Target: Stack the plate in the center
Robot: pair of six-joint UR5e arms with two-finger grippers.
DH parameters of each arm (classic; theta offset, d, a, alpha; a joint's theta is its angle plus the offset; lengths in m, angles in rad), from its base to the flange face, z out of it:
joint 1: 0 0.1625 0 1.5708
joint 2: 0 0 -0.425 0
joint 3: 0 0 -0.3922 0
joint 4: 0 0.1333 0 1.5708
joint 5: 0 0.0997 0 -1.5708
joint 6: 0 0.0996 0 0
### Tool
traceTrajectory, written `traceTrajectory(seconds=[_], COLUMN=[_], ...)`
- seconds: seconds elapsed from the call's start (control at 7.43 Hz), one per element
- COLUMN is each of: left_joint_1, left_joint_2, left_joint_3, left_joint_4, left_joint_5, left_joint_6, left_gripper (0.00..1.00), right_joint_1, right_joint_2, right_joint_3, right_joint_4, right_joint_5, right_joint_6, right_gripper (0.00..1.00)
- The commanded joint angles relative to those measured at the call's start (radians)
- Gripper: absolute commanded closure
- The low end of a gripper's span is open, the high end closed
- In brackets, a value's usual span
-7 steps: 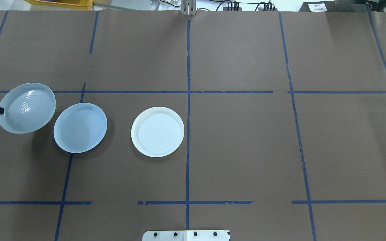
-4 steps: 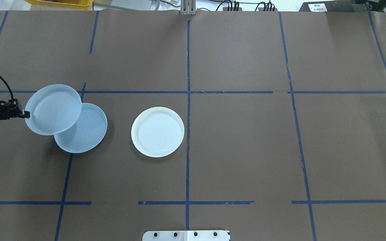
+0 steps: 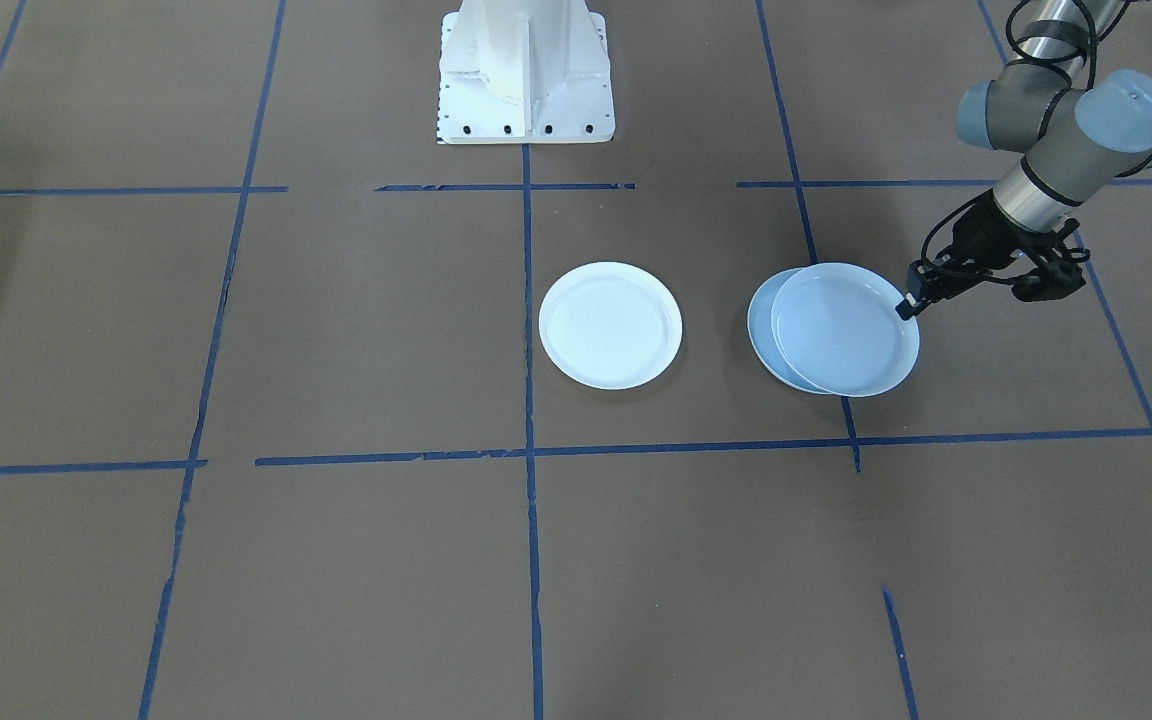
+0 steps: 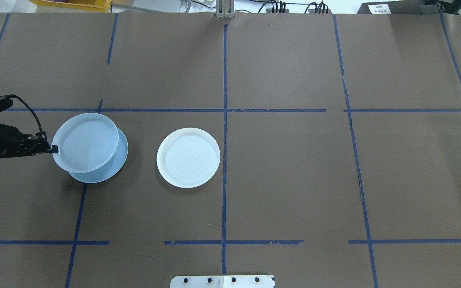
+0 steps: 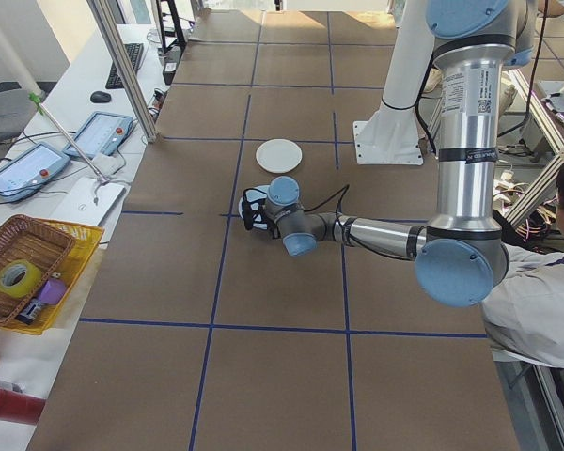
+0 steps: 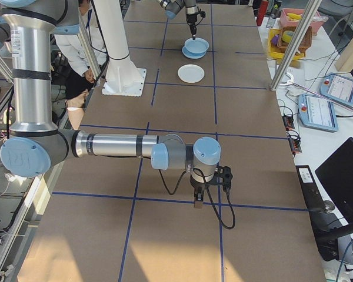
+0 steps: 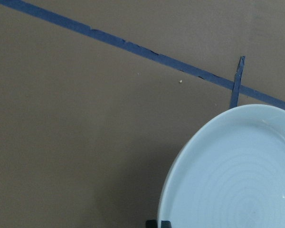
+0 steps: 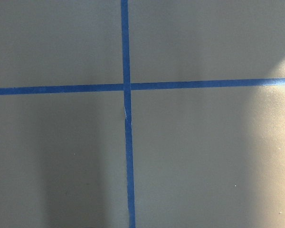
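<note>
Across a table (image 4: 294, 180) covered in brown paper and marked into large squares by blue tape lines (image 4: 224, 160), two robot arms reach out from a white base (image 3: 526, 70).

Seen from overhead, the left arm (image 3: 1046, 150) comes in low from 9 o'clock. The right arm (image 6: 106, 145) shows only in the side view from the robot's right. There it stretches out over a bare stretch of the table, well apart from all the plates.

Three round shallow plates of the same size lie in a row on the left half of the table.

- The held plate (image 4: 84, 142) is pale and glossy, with faint rings inside. It is carried roughly level and covers most of the plate below it.
- The center plate (image 4: 112, 170) is bluish with a smooth inside and lies flat on the paper. Only a crescent of it shows, from about 2 to 7 o'clock around the held plate. Whether the two plates touch cannot be told.
- A cream-edged plate (image 4: 188, 157) lies at 3 o'clock from that pair, apart from them and just beside the middle tape line.

The left gripper (image 4: 54, 149) is small and black. It is pinched closed on the held plate's rim at the plate's 9 o'clock edge.

The right gripper (image 6: 197, 202) points down at a tape crossing. The pictures do not show how far it is open.
</note>
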Motion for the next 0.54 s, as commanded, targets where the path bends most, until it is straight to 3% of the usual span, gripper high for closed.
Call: traceTrajectory(seconds=[0.0, 0.27, 0.4], left_joint_1=[0.009, 0.010, 0.032], left_joint_2=[-0.004, -0.007, -0.046], left_joint_3=[-0.018, -0.122, -0.176], left_joint_4=[0.001, 0.027, 0.123], left_joint_5=[-0.012, -0.052, -0.043], left_joint_6=[-0.003, -0.041, -0.072], left_gripper=[0.00, 0.00, 0.00], right_joint_1=[0.001, 0.000, 0.000], right_joint_2=[0.000, 0.000, 0.000], right_joint_3=[0.000, 0.000, 0.000], right_joint_4=[0.000, 0.000, 0.000], right_joint_5=[0.000, -0.001, 0.000], right_joint_6=[0.000, 0.000, 0.000], right_gripper=[0.00, 0.00, 0.00])
